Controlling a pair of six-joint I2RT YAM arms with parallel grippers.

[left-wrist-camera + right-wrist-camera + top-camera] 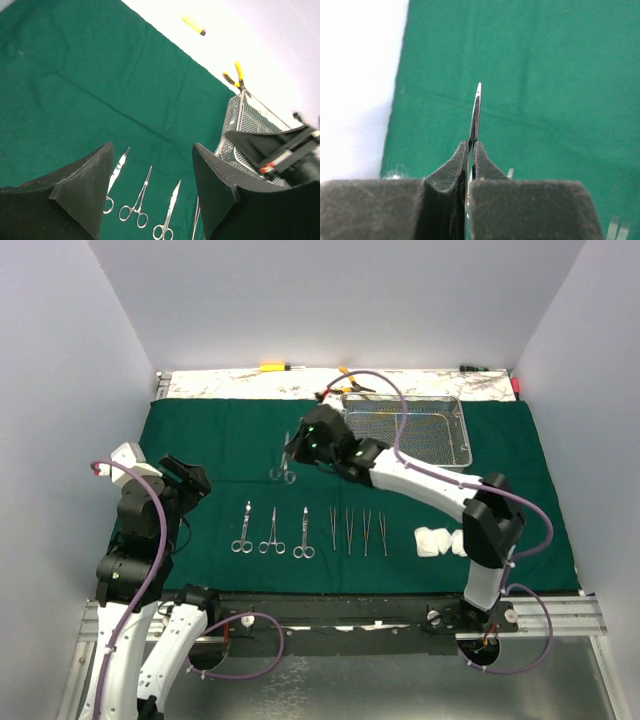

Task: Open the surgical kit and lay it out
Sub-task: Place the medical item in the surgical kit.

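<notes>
The dark green cloth (200,435) lies spread flat. The wire-mesh tray (452,445) sits on it at the back right. Three silver clamps (272,532) and several tweezers (357,531) lie in a row near the front, with white gauze rolls (438,540) to their right. My right gripper (298,446) is shut on another silver clamp (283,470) above the middle of the cloth; its tip (476,112) sticks out past the right gripper (471,146). My left gripper (190,478) is open and empty at the left; the clamps (137,200) show between its fingers (90,185).
Yellow-handled pliers (350,380) and a yellow-handled screwdriver (272,367) lie on the white strip behind the cloth; both show in the left wrist view, the pliers (234,77) by the tray (240,120) and the screwdriver (193,25). Grey walls enclose the table.
</notes>
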